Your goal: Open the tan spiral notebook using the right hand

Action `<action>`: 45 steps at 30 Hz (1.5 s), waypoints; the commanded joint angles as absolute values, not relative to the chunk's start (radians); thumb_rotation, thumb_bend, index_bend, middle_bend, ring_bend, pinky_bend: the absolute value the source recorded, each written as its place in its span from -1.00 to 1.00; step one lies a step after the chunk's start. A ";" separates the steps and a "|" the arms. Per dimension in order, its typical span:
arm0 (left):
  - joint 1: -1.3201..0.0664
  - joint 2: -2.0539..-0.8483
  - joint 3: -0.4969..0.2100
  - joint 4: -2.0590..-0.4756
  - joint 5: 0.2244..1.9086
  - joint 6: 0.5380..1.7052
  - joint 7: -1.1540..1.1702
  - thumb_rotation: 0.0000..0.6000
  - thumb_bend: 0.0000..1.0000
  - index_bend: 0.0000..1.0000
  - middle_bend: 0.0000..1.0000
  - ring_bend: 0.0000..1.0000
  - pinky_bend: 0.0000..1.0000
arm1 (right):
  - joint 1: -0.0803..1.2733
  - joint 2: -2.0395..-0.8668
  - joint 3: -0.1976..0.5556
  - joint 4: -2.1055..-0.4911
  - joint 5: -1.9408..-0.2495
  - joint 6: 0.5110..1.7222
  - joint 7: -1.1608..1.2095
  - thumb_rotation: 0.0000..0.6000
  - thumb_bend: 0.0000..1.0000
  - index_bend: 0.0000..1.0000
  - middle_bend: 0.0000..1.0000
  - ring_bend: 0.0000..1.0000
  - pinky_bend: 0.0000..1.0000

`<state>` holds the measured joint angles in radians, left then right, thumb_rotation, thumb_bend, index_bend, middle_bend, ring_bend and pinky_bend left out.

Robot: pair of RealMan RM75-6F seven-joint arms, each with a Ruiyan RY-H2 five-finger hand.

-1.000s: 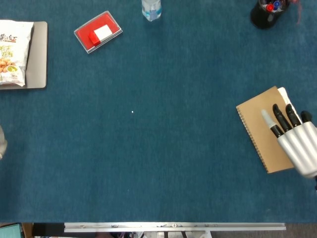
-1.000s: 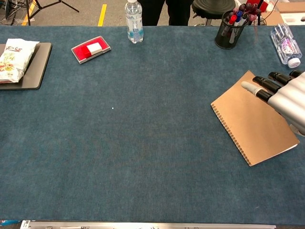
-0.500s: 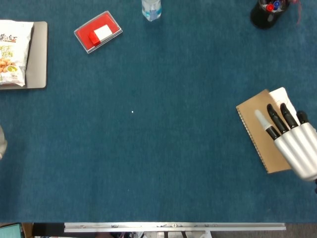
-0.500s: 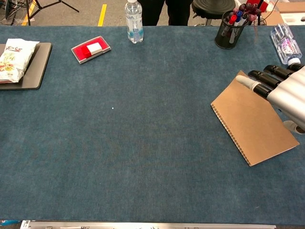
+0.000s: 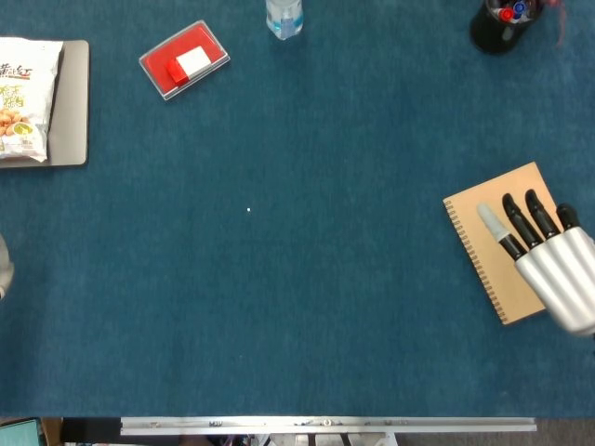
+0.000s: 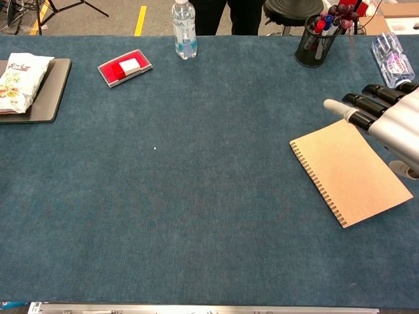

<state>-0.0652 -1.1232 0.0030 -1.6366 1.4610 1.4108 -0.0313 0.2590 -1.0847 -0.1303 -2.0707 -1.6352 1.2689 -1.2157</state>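
Note:
The tan spiral notebook (image 5: pixel 476 237) (image 6: pixel 347 173) lies flat and closed on the blue table cover at the right, its spiral binding along the left edge. My right hand (image 5: pixel 553 269) (image 6: pixel 393 121) hangs over the notebook's right part with its fingers stretched out toward the far left, and it holds nothing. In the chest view the fingertips (image 6: pixel 335 106) reach just past the notebook's far corner. A grey sliver (image 5: pixel 4 265) at the left edge of the head view looks like part of my left hand; how its fingers lie is hidden.
A red box (image 5: pixel 184 60) and a water bottle (image 5: pixel 284 17) stand at the back. A black pen holder (image 6: pixel 321 39) and a lying bottle (image 6: pixel 391 62) are behind the notebook. A snack bag (image 5: pixel 23 98) rests on a grey tray (image 5: pixel 72 102) at the far left.
Half a second ago the cover's far edge was lifted and a white page showed. The cover now lies flat again, and my right hand has come off it and risen slightly.

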 commanded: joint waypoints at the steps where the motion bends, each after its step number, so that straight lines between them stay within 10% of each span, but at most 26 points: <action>1: -0.065 -1.123 0.003 -1.637 1.461 1.412 -0.032 1.00 -0.40 0.32 0.22 0.15 0.44 | 0.296 -1.091 -0.110 -1.980 -1.652 1.217 -1.137 1.00 -1.00 -0.92 -0.61 -0.65 -0.25; 21: -0.067 -1.128 0.005 -1.636 1.459 1.406 -0.026 1.00 -0.40 0.32 0.22 0.15 0.44 | 0.389 -1.136 -0.154 -1.322 -1.972 1.342 -0.414 1.00 -1.00 -0.87 -0.67 -0.75 -0.40; 45: -0.067 -1.133 0.007 -1.635 1.457 1.401 -0.016 1.00 -0.40 0.32 0.22 0.15 0.44 | 0.336 -1.213 -0.223 -0.975 -2.048 1.532 -0.125 1.00 -1.00 -0.87 -0.68 -0.80 -0.42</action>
